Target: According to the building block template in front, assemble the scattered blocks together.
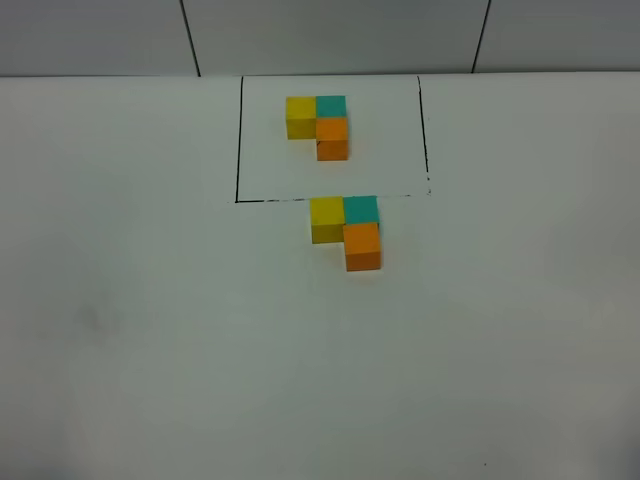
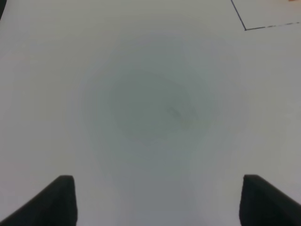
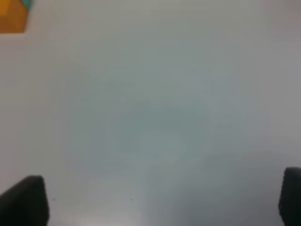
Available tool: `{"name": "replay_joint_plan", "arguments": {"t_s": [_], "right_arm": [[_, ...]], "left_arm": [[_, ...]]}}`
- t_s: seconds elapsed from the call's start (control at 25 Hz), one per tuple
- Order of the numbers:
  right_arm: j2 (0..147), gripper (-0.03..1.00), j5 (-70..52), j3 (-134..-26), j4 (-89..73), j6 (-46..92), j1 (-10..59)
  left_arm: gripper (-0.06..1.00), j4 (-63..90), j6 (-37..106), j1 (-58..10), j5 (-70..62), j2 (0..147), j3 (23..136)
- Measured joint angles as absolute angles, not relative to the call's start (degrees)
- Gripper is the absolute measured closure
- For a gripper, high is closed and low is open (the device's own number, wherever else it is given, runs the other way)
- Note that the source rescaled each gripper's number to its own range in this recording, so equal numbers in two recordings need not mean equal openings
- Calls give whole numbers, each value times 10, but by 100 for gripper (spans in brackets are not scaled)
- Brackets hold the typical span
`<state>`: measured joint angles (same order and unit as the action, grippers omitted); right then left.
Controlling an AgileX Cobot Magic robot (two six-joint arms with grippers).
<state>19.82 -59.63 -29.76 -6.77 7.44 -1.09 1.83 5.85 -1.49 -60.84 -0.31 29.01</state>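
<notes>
The building block template [image 1: 318, 125] is an L of yellow, teal and orange cubes inside the black-lined rectangle [image 1: 237, 140] at the back. Just in front of the frame, the yellow block [image 1: 326, 218], teal block [image 1: 361, 209] and orange block [image 1: 363, 245] sit touching in the same L shape. The orange block's corner also shows in the right wrist view [image 3: 11, 19]. Neither arm shows in the exterior high view. My left gripper [image 2: 157, 202] is open over bare table, and my right gripper [image 3: 162, 202] is open over bare table, both empty.
The white table [image 1: 150, 330] runs to a grey panelled wall [image 1: 330, 35] at the back. A corner of the black frame line [image 2: 245, 28] shows in the left wrist view.
</notes>
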Motion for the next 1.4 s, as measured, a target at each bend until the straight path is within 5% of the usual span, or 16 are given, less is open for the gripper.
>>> {"name": "replay_joint_plan", "arguments": {"t_s": [0.84, 1.4], "right_arm": [[8, -3, -613, -288, -66, 74, 25], [4, -3, -613, -288, -59, 62, 25]], "left_arm": [[30, 18, 58, -15, -608, -3, 290], [30, 18, 58, -15, -608, -3, 290]]}}
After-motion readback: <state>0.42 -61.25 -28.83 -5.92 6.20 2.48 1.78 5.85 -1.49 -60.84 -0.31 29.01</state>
